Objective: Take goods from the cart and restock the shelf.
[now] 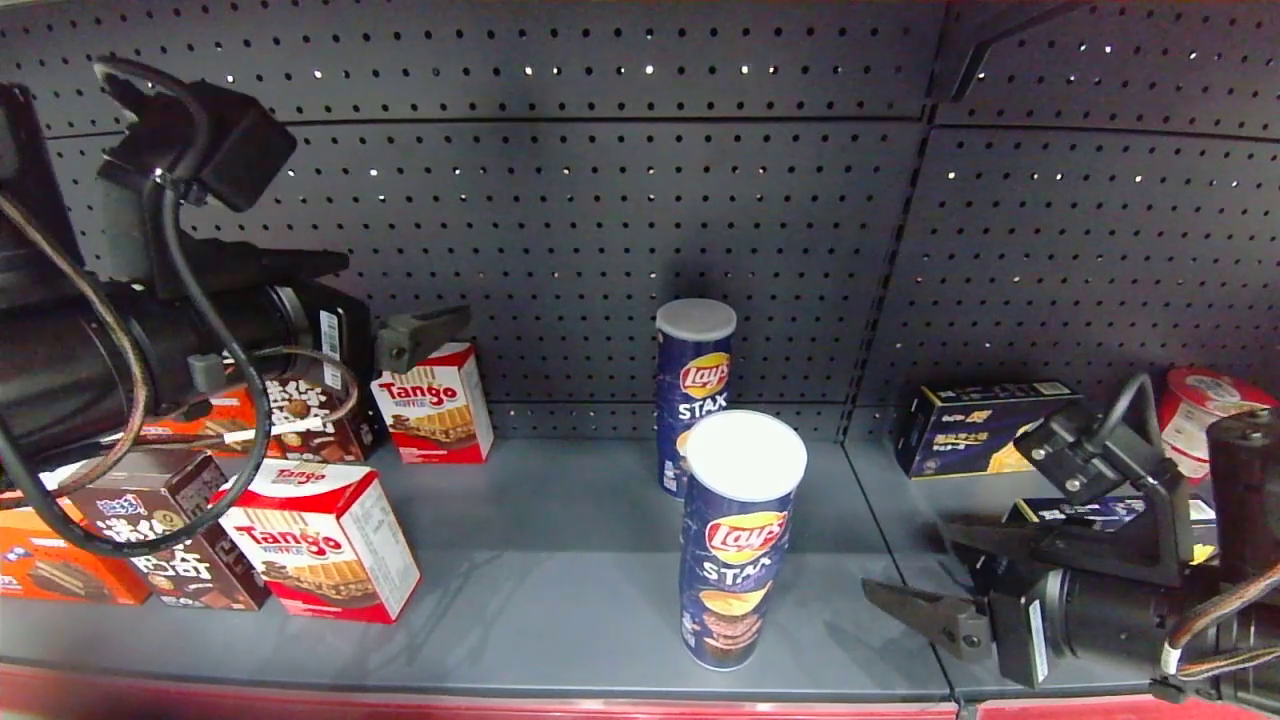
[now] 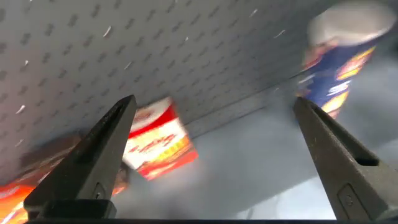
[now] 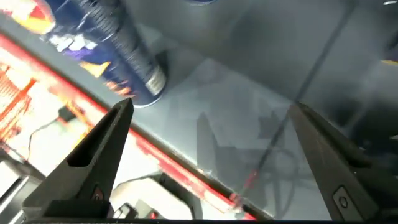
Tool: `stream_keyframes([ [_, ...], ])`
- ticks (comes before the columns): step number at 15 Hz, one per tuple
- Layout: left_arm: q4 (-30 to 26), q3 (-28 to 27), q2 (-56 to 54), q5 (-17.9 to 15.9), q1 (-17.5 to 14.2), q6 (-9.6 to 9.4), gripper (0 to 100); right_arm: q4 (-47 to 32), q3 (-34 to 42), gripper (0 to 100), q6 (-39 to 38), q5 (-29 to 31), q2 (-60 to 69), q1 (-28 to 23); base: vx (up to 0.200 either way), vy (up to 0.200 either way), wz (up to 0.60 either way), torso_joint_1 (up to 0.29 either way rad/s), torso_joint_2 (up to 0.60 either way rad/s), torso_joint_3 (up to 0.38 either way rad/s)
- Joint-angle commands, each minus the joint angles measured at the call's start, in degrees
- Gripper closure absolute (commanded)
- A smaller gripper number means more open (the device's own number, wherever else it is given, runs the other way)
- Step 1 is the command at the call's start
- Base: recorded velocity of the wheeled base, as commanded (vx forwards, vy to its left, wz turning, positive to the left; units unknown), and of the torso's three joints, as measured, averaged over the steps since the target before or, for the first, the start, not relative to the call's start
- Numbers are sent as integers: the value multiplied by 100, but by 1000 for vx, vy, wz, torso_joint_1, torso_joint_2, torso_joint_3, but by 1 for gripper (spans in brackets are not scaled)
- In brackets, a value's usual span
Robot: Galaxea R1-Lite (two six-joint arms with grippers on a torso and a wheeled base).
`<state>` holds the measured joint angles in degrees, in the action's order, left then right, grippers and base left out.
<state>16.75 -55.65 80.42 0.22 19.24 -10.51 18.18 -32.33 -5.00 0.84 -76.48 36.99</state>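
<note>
Tipping is the main worry: the front chip can (image 1: 742, 540) stands upright on the grey shelf (image 1: 560, 590), near its red front edge (image 1: 480, 703) and directly in front of a second can (image 1: 694, 385) that stands closer to the back panel (image 1: 560, 220). The right gripper (image 1: 908, 560) sits low just to the right of the front can, its fingers spread wide with nothing between them. A sideways swing from there could clip the tall, narrow can and roll it off the edge or into the one behind. The left gripper (image 2: 214, 101) is also wide open and empty, raised beside the rear wafer box (image 1: 433, 402). A careless pull could knock that light box into the other wafer box (image 1: 325, 540) and the brown boxes (image 1: 165, 545) crowded at the left. The shelf looks smooth and flat, so a nudged can would probably slide easily. The perforated dark panel closes the back. A dark blue box (image 1: 985, 425) and a red-lidded cup (image 1: 1205, 410) sit in the next bay to the right.
</note>
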Motion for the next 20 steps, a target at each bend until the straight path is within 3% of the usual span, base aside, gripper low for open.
stream_keyframes([
  [1, -23, -139, -79, -31, 335, 216, 0, 11, -45, 0, -1, 13, -262, 186, 0, 0, 0, 0, 0, 0],
  [5, -58, -25, -255, -31, 511, 321, 0, 46, -81, 0, 8, 30, -622, 204, 0, 0, 0, 0, 0, 0],
  [9, -286, 520, -607, -22, 537, 321, 0, 46, -89, 0, -1, 30, -728, 195, 0, 0, 0, 0, 0, 0],
  [11, -480, 889, -993, 40, 898, 304, 0, 151, -98, 0, -1, 30, -851, 186, 0, 0, 0, 0, 0, 0],
  [13, -550, 1135, -1301, 136, 1012, 304, 0, 292, -107, 0, -1, 30, -965, 169, 0, 0, 0, 0, 0, 0],
  [20, -761, 2155, -2514, 251, 959, 321, 0, 336, -265, 0, -1, 30, -1281, 125, 0, 0, 0, 0, 0, 0],
])
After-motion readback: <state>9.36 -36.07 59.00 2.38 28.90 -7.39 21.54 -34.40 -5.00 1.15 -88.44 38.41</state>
